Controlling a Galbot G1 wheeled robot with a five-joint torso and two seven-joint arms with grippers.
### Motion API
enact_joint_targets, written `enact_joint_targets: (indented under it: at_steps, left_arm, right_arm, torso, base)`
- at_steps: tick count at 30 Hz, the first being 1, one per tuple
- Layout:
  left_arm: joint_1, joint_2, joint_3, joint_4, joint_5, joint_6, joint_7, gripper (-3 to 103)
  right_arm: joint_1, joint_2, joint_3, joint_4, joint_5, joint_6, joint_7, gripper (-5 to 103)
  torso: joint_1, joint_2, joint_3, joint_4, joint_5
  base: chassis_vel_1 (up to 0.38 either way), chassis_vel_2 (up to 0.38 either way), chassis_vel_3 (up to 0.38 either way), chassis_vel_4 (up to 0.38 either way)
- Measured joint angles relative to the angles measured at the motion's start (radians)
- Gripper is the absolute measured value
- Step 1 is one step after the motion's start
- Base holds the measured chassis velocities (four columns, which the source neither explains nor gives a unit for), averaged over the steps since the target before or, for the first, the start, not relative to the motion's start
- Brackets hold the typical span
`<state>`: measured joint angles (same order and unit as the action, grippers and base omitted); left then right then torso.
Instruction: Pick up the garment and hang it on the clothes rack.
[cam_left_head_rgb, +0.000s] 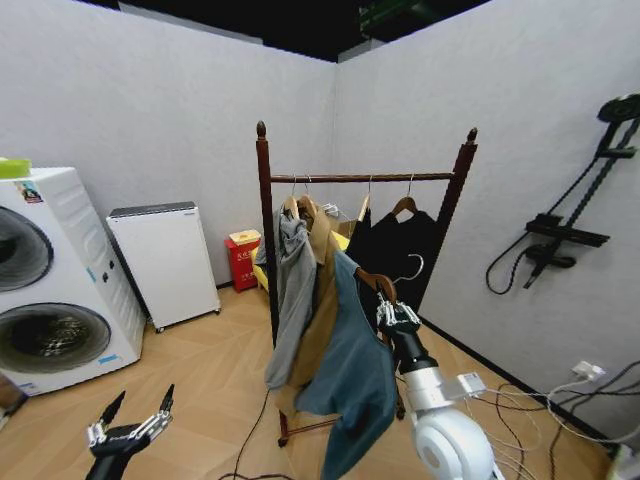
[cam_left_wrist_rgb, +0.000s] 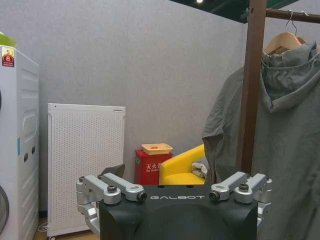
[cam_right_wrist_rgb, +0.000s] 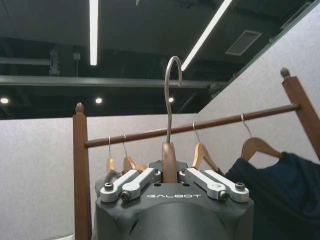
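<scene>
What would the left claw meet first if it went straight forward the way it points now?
Probably the red box or the yellow chair beside it, since the open left claw faces them, with the white cabinet and the clothes rack post more to the side. Depth is unclear.

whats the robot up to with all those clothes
The right gripper is shut on the wooden hanger of a teal garment, holding it up in front of the clothes rack. The hanger's metal hook is not on the top bar yet. A grey hooded coat, a tan coat and a dark garment already hang there. The left gripper waits low and open, holding nothing.
</scene>
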<state>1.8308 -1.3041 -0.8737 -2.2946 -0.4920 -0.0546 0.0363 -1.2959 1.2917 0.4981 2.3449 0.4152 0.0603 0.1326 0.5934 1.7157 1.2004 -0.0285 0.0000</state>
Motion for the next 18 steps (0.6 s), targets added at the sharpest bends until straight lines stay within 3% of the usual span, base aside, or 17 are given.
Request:
enact_joint_targets:
  at_steps: [12,18]
  left_arm:
    - [0.000,0.000,0.000,0.000,0.000,0.000,0.000,100]
    - [0.000,0.000,0.000,0.000,0.000,0.000,0.000,100]
  right_arm:
    - [-0.026,0.004,0.032,0.042,-0.004,0.023,0.003,10]
    - [0.009,0.006,-0.008,0.075,0.045,-0.037,0.012,10]
  torso:
    - [0.000,0.000,0.000,0.0001,0.0000]
    - [0.000,0.000,0.000,0.0003,-0.0001]
  base:
    - [0.000,0.000,0.000,0.000]
    - [0.000,0.000,0.000,0.000]
